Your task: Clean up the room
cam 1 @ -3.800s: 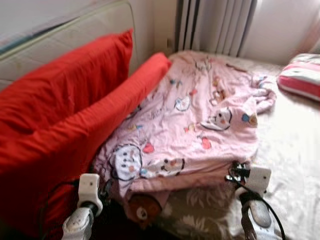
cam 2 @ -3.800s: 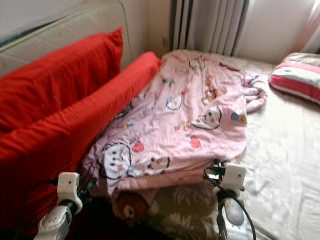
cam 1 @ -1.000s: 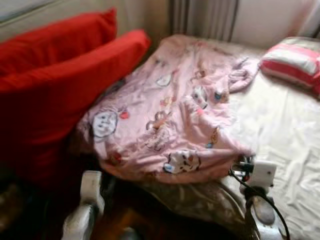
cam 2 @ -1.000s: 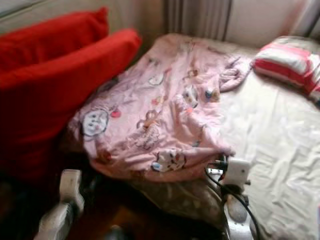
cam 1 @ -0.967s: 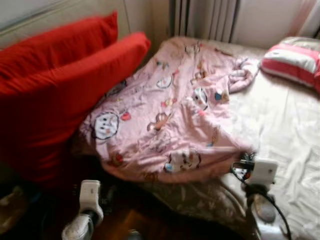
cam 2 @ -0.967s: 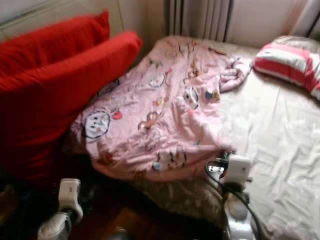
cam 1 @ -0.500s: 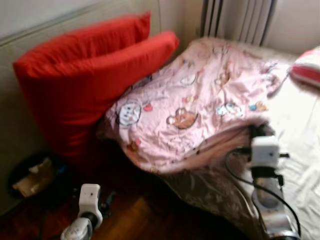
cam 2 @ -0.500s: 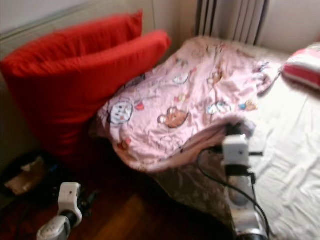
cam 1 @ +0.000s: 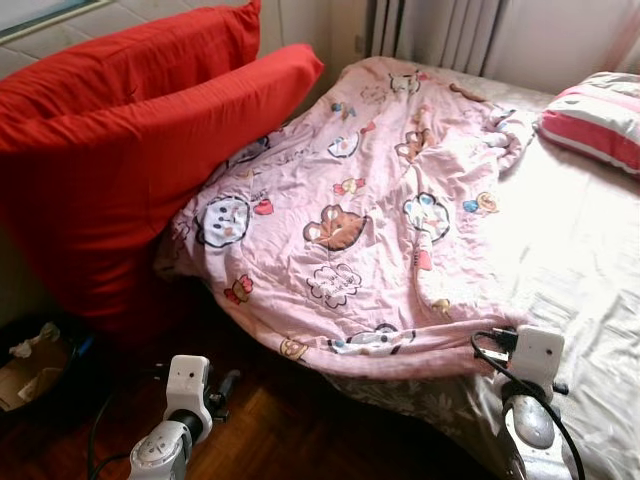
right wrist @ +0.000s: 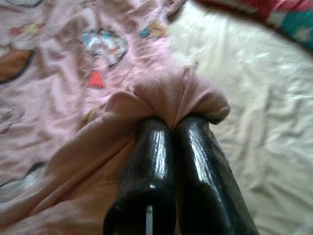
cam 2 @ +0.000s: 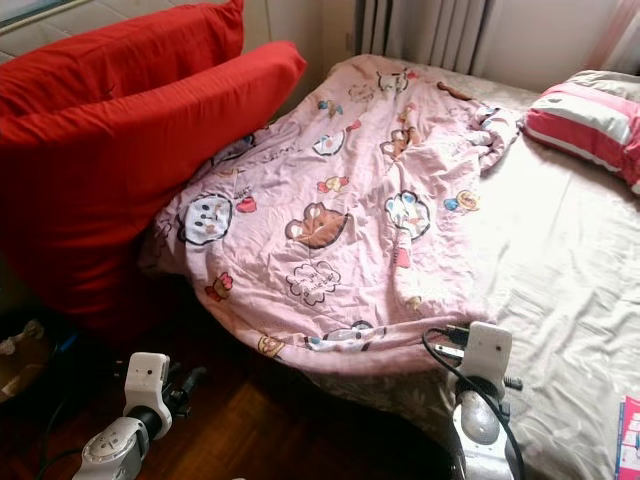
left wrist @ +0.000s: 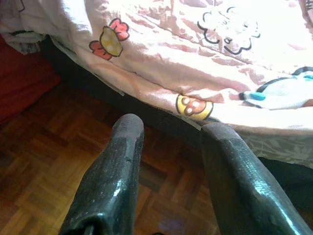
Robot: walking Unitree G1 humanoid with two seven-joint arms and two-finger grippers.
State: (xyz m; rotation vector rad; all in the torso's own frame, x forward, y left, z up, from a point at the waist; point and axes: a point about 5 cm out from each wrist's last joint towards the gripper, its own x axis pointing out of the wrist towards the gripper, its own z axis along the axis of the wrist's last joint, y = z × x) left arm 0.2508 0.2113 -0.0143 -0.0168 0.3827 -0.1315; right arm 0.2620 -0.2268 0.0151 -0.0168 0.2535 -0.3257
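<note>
Blanket (cam 1: 380, 210) spread over the left half of the bed (cam 1: 590, 260), its near edge hung over the bed's near side. One large folded cushion propped left of it — touching its left edge. A smaller pillow (cam 1: 595, 120) lies far right on the bed. Bin (cam 1: 35, 360) set on the floor, near left.

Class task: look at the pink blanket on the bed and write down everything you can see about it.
The pink blanket is soft, thin-looking cloth printed with cartoon animals and small hearts. It lies rumpled across the bed, its near edge hanging over the side above the wood floor, its left side against one folded red cushion. Its far corner is bunched near a striped pillow. The right hand is shut on a pinched fold at its near corner. The left hand is open just short of its hanging edge.
</note>
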